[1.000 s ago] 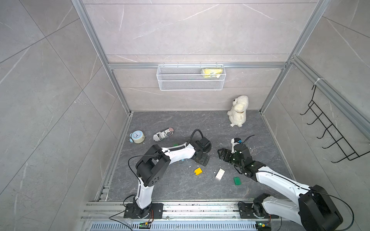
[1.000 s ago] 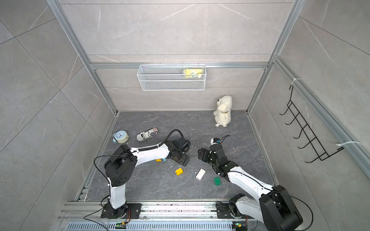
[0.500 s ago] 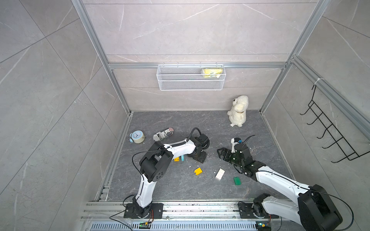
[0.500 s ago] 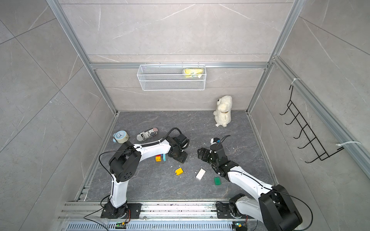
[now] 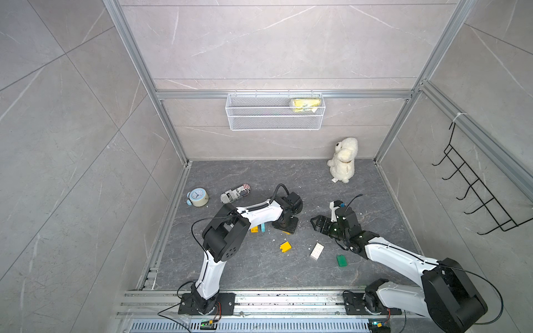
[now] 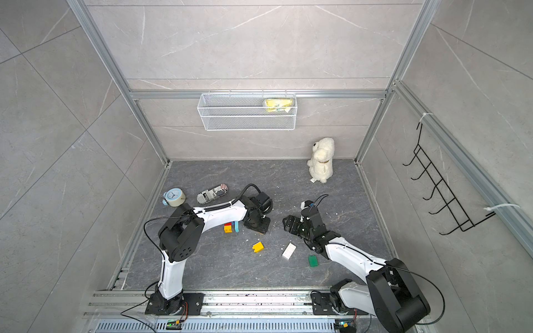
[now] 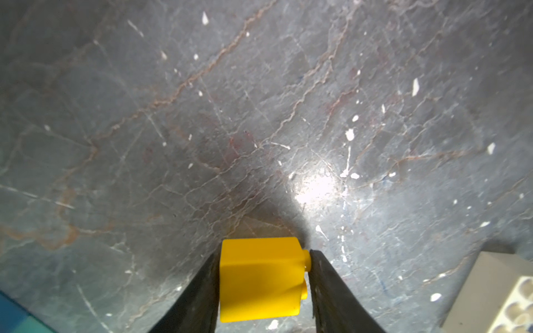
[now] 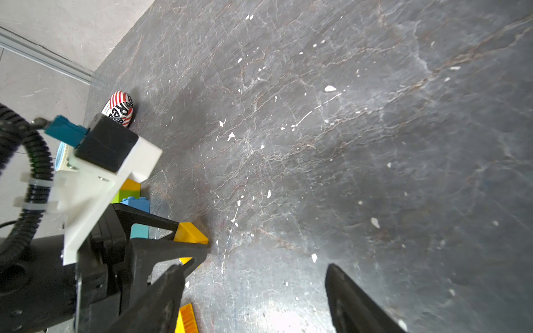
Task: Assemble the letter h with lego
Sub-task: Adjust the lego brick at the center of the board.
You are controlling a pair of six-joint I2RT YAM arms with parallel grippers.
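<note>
Clearly left fingers [image 7: 202, 294] pinch yellow brick [image 7: 261, 278] by both sides; right fingers [image 8: 346, 299] spread wide, empty.

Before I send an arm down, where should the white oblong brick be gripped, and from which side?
Grip the white brick at mid-length, across its two long side faces, coming straight down from above. It lies flat and alone on the grey surface, turned diagonally, so rotate the jaws to close across its short width. Its length looks too wide for a sure hold.
</note>
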